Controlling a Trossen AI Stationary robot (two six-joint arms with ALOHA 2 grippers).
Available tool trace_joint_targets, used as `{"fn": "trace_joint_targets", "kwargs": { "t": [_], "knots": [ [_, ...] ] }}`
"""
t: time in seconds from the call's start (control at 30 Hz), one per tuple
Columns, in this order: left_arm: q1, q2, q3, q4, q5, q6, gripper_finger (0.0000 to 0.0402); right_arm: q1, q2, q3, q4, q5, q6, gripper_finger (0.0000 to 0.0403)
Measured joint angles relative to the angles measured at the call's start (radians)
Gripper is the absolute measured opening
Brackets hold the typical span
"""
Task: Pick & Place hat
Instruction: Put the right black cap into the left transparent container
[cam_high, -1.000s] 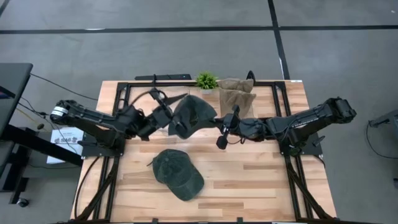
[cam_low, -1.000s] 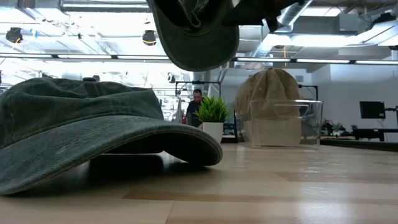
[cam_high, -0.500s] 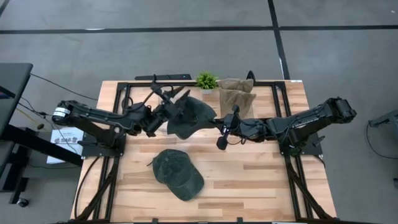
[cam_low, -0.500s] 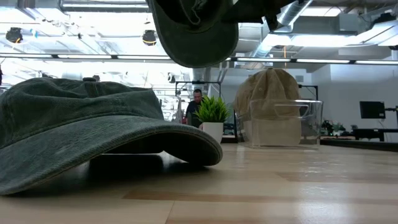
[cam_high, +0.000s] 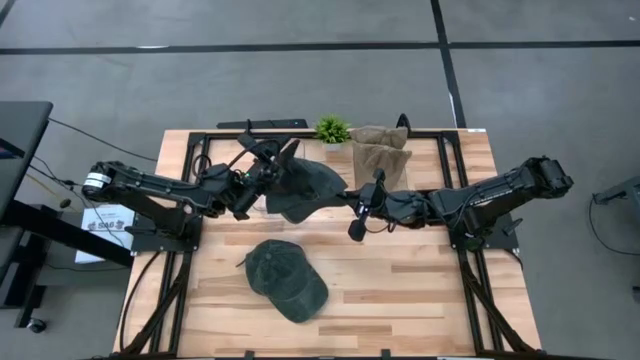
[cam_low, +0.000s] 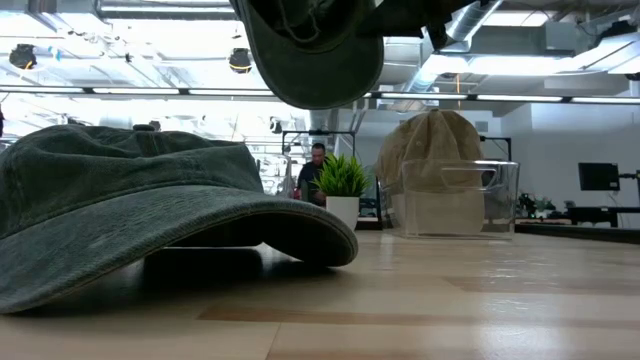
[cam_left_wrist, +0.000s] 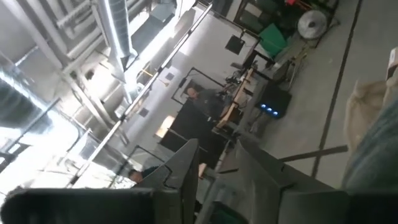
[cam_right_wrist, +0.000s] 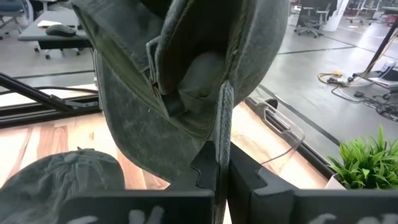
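A dark green hat (cam_high: 312, 184) hangs above the table's middle, and the low view shows it high up (cam_low: 315, 50), clear of the wood. My right gripper (cam_high: 350, 196) is shut on its right side. My left gripper (cam_high: 275, 158) stands open at the hat's left side with nothing between its fingers (cam_left_wrist: 217, 171); whether it touches the cloth cannot be told. A second green hat (cam_high: 287, 281) lies with its brim and rim on the table, near the front. My right gripper pinches a narrow edge of the hat's rim (cam_right_wrist: 223, 118) between its two shut fingers. It comes nearly level from the table's right side. The hat is lifted clear of the table, its hollow inside turned toward the gripper and its lower part hanging below the fingers.
A clear container (cam_high: 381, 160) with tan hats stands at the far middle, with a small potted plant (cam_high: 332, 128) to its left. Black frame rails (cam_high: 205, 150) run along the table's left, right and far sides. A person (cam_low: 316, 165) stands in the room far behind the table.
My left gripper has rolled about its own line and drawn a little toward the far edge, off the hat's left side. The hat stays lifted in the right gripper; its left part has shifted slightly.
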Motion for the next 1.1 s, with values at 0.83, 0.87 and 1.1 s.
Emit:
{"fn": "trace_joint_targets", "kwargs": {
  "t": [0.83,0.87,1.1],
  "knots": [
    [-0.067,-0.07,0.0,0.051,0.573,-0.768,0.0106,-0.006,0.0,0.0,-0.001,0.029,-0.008,0.0],
    [-0.079,-0.085,0.0,0.027,0.592,-0.803,0.0106,-0.009,-0.001,0.0,-0.001,0.03,-0.011,0.0],
    [-0.149,-0.183,-0.002,-0.255,0.729,-1.036,0.0106,-0.011,-0.059,0.0,-0.017,0.054,-0.025,0.0]
  ]
}}
